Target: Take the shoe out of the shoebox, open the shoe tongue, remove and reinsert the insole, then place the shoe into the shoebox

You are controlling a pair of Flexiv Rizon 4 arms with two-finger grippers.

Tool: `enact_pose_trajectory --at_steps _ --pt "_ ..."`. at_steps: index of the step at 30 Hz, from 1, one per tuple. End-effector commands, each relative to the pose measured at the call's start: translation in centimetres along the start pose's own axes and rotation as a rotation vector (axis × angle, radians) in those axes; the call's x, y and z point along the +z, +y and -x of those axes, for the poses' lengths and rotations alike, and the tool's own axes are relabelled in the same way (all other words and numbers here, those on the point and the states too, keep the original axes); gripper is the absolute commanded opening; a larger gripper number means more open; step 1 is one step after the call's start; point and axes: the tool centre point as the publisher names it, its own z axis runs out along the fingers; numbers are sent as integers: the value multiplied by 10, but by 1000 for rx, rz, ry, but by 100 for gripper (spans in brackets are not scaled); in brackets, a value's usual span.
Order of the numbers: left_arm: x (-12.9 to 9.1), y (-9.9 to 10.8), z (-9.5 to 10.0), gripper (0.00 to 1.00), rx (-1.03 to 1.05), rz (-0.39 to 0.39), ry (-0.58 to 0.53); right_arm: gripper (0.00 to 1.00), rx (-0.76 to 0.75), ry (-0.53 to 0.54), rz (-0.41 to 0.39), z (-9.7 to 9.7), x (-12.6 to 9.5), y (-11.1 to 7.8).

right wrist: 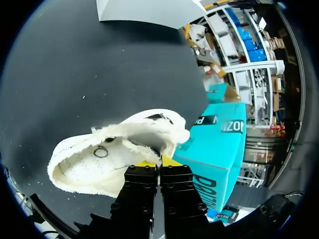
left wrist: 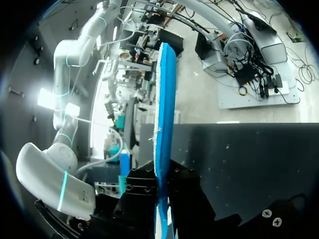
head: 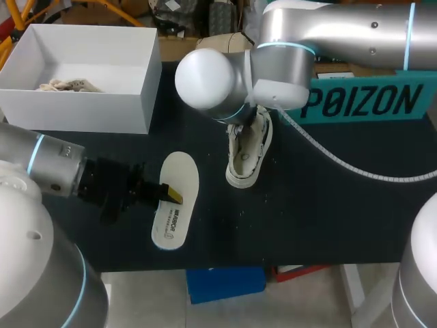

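Shoebox, head view: white shoebox (head: 102, 102), open, at the far left of the black table (head: 307, 219), with crumpled stuffing (head: 68, 85) on its floor.
Insole, head view: white insole (head: 176, 212) outside the shoebox, between it and the near edge of the table, with the left gripper (head: 174, 195) clamped on its side edge about halfway along.
Shoe, head view: cream shoe (head: 247, 160) on the table right of the insole and apart from it, its far end hidden under the right arm (head: 273, 61); teal box (head: 362, 102) just beyond.
Insole, left wrist view: seen edge-on, its blue underside (left wrist: 166, 99) showing, standing up between the black fingers.
Left gripper, left wrist view: jaws narrow (left wrist: 160, 174), pressed on the insole from both sides.
Right gripper, right wrist view: yellow tips almost together (right wrist: 159, 163), pinching the shoe's fuzzy rim.
Shoe, right wrist view: opening (right wrist: 99, 159) faces the camera, teal box (right wrist: 219, 144) beside it, the shoebox corner (right wrist: 144, 10) well ahead.
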Motion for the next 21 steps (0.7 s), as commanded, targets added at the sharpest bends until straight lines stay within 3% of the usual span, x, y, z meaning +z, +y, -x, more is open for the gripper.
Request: enact_pose_trajectory --at_steps 1,12,21 --pt "0 0 1 0 0 0 5 0 5 -15 -9 12 -7 3" --pt "0 0 1 0 0 0 5 0 -13 -46 -15 43 0 25" --pt "0 0 1 0 0 0 5 0 -84 -20 -28 46 12 41"
